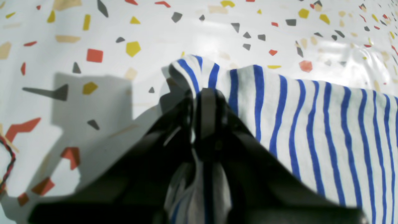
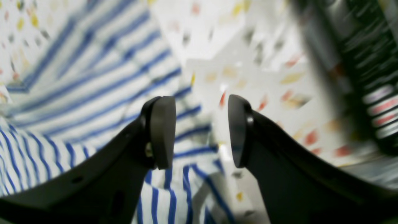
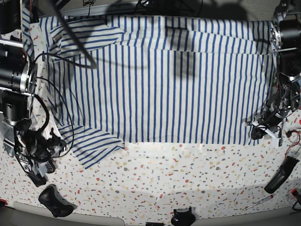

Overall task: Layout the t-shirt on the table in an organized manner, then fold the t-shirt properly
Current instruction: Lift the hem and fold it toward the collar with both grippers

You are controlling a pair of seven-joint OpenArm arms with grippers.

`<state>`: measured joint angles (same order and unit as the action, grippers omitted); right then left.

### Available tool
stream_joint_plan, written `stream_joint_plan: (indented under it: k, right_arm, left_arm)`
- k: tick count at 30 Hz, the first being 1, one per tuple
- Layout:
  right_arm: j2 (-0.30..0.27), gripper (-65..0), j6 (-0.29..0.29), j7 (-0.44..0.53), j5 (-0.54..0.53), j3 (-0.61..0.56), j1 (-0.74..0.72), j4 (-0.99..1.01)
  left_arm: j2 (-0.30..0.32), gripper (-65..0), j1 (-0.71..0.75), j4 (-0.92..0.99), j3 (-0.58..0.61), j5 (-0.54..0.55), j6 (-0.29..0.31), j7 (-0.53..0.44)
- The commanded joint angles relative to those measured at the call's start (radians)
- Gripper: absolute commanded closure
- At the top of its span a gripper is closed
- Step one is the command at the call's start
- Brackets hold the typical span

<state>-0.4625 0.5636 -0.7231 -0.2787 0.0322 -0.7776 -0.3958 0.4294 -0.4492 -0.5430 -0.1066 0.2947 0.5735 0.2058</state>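
The white, blue-striped t-shirt (image 3: 164, 84) lies spread flat across the far half of the terrazzo table (image 3: 188, 169), with its sleeves at the view's left. My left gripper (image 1: 205, 93) is shut on the shirt's near right corner (image 1: 311, 124), low over the table (image 1: 124, 31); it also shows in the base view (image 3: 259, 130). My right gripper (image 2: 200, 130) is open and empty, hovering over the striped cloth (image 2: 77, 93) at its edge next to bare table (image 2: 248, 77). That view is blurred. In the base view this gripper (image 3: 52, 142) is beside the near left sleeve (image 3: 91, 146).
Black objects sit along the table's front edge at left (image 3: 56, 200), middle (image 3: 181, 217) and right (image 3: 281, 174). A thin tool (image 3: 257, 201) lies near the front right. Red and black wires (image 1: 9, 155) hang at the left wrist view's left edge.
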Motion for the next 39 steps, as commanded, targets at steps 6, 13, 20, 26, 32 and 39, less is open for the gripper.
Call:
stream_joint_plan:
  k: [6,13,20,26,32,39]
  right_arm:
    - [0.014,-26.7,-0.005,0.011,0.062,0.000,-0.019,0.028]
    - [0.026,-21.1,0.010,0.001,0.077,0.000,-0.014,0.028]
    - [0.025,0.0,0.125,0.048,0.078,0.000,-0.014,0.027]
    - [0.023,0.0,0.135,0.106,0.077,0.000,-0.013,0.011]
    - [0.000,0.0,0.135,0.119,0.033,0.000,0.051,-0.097]
    - [-0.064,0.0,0.135,0.073,-0.113,0.000,0.261,-0.401]
  left_arm:
    - [0.011,0.0,-0.016,-0.006,-0.001,-0.006,0.003,0.009]
    - [0.011,0.0,-0.016,-0.006,-0.001,-0.006,0.003,0.009]
    - [0.011,0.0,-0.014,-0.006,-0.001,-0.006,0.003,0.008]
    - [0.011,0.0,-0.013,-0.006,-0.001,-0.005,0.003,0.002]
    - [0.011,0.0,0.005,-0.031,-0.005,0.050,0.003,0.006]
    - [0.011,0.0,0.164,-0.313,-0.005,0.055,-0.055,0.031]
